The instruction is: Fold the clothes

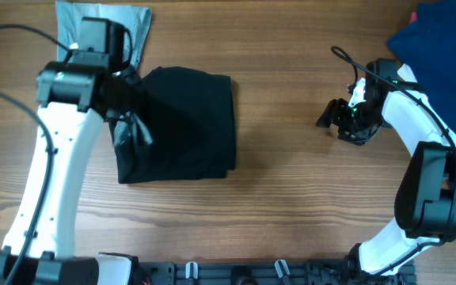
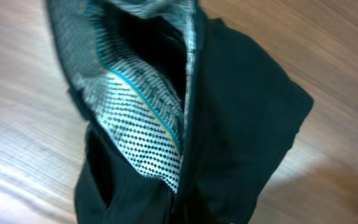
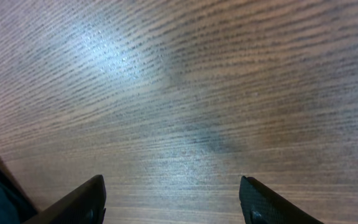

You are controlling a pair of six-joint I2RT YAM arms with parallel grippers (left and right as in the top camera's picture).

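The clothes, a black garment, lie folded in a rough square left of the table's middle. My left gripper is at their left edge, shut on a bunched fold of the fabric. In the left wrist view the clothes hang open from the jaws, showing a white dotted mesh lining with a teal seam. The fabric hides the fingers themselves. My right gripper hovers over bare wood at the right, well away from the clothes. Its fingers stand partly open with nothing between them, the right gripper low over the tabletop.
A pale light-blue denim piece lies at the back left, partly under my left arm. A bright royal-blue garment covers the back right corner. Bare wooden table lies between the two arms.
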